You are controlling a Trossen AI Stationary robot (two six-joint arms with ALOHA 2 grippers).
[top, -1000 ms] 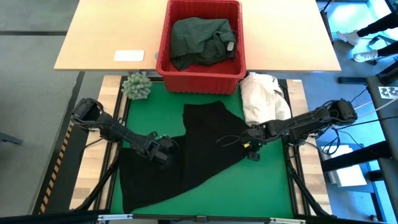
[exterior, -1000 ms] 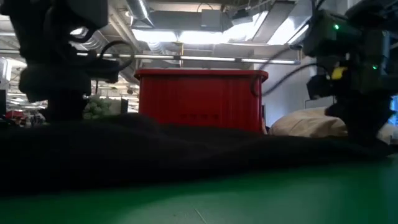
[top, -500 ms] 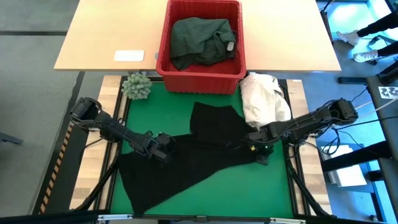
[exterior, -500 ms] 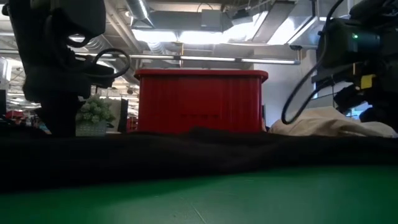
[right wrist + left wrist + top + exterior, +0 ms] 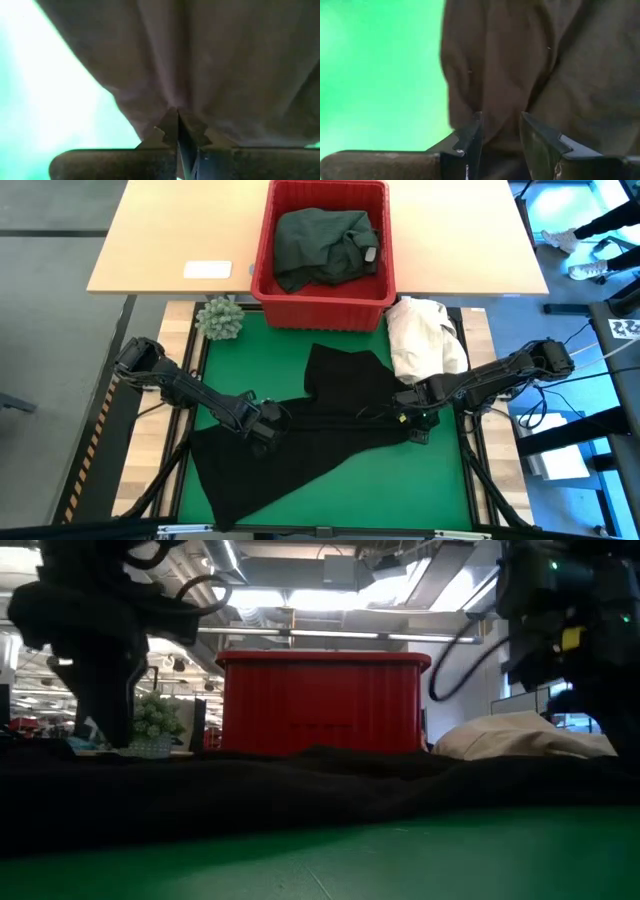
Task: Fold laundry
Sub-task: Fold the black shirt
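Your black garment (image 5: 320, 430) lies spread across the green worktop (image 5: 400, 490), in front of the red basket (image 5: 265, 275) that holds a dark green garment (image 5: 320, 242). Your left claw (image 5: 268, 430) sits partly open just above the black cloth. Your right claw (image 5: 412, 420) is pinched tight on the cloth's other edge, near the cream heap (image 5: 425, 340).

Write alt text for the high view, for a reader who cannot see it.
Two dark robot arms reach over a black garment spread on a green mat, the left gripper open over its left part, the right gripper holding its right edge. Behind sit a red basket holding dark green cloth and a cream-white cloth heap.
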